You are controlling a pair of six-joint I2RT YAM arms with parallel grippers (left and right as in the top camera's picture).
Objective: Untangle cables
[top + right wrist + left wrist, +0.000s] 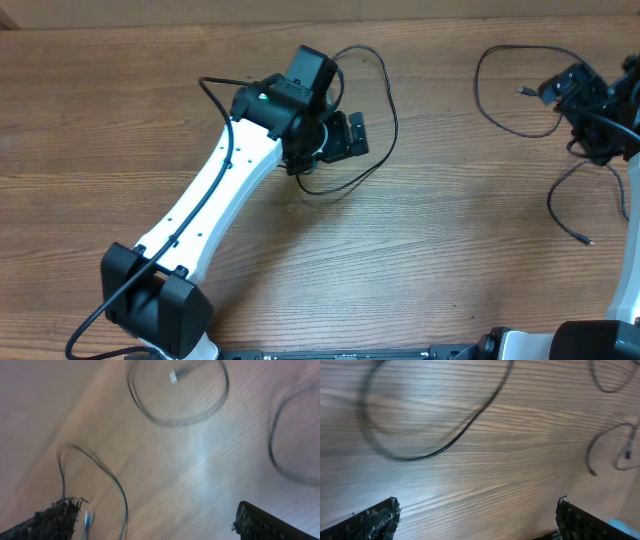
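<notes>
A robot lab work spot

Two robot arms, a white and black left arm (225,185) and a right arm (630,270), sit at a plain brown wood desk (430,250). Thin black cables (393,110) lie loose on the desk. A thick black wire (100,310) runs to the left arm's base.

Overhead looks straight down on the whole wooden table (430,260) from afar; wrist cameras look down close past left fingers (370,520) and right fingers (270,522), sharing overhead's looped cables (394,112)
</notes>
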